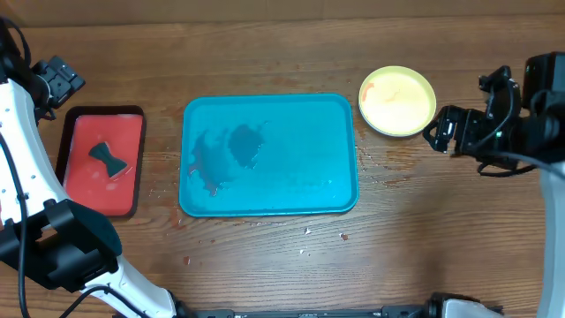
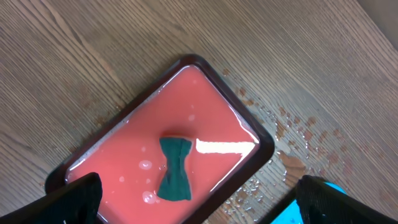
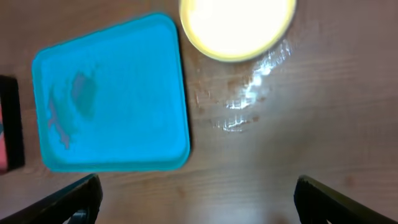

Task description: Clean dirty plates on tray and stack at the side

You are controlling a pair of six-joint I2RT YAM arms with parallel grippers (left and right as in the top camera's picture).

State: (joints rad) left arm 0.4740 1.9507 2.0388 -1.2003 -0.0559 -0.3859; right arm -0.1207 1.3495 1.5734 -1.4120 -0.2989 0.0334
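Note:
The teal tray (image 1: 300, 132) lies at the table's middle, with no plates on it and a wet dark smear on its left half; it also shows in the right wrist view (image 3: 137, 74). A yellow-green plate (image 1: 397, 100) sits on the table just right of the tray's far corner, with a small orange mark at its left rim; it also shows in the right wrist view (image 3: 236, 25). The white and light blue plates are not visible. My right gripper (image 1: 439, 132) is open and empty, right of the plate (image 3: 199, 196). My left gripper (image 1: 57, 79) is open and empty, above the red tray (image 2: 199, 199).
A small red dark-rimmed tray (image 1: 124, 190) with pink liquid lies at the left and holds a dark green bow-shaped sponge (image 1: 109, 158), also seen in the left wrist view (image 2: 174, 169). Water drops and crumbs lie on the wood around both trays.

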